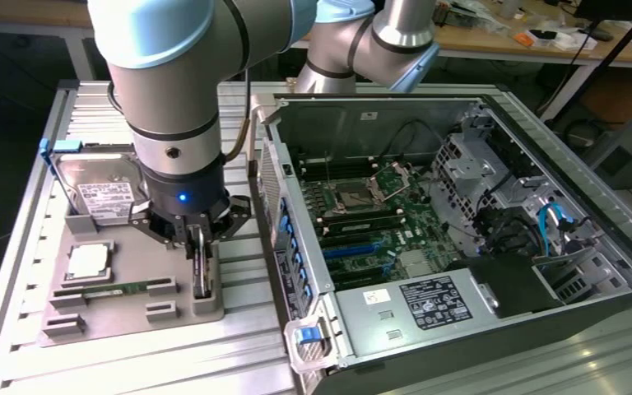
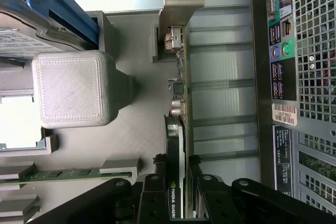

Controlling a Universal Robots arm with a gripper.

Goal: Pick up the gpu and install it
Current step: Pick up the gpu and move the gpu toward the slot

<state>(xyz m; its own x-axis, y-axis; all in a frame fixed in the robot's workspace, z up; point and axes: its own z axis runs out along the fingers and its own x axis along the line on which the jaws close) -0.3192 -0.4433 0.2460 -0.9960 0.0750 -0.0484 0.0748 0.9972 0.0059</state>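
Over by the counter (image 1: 184, 354) edge on the exterior view's left sits a gray plastic fixture tray (image 1: 129, 309). The gpu (image 1: 202, 276), a thin dark circuit card with a silvery metal bracket, stands on its long edge in the tray slot nearest the open black computer case (image 1: 624, 271). The arm's black two-fingered hand (image 1: 198, 243) is down on it. From the wrist view the hand (image 2: 178, 163) looks clenched on the gpu (image 2: 178, 103), one finger pressed against each face. Same tray also has a silver hard drive with a white label (image 1: 102, 193) and a narrow green memory stick (image 1: 113, 290).
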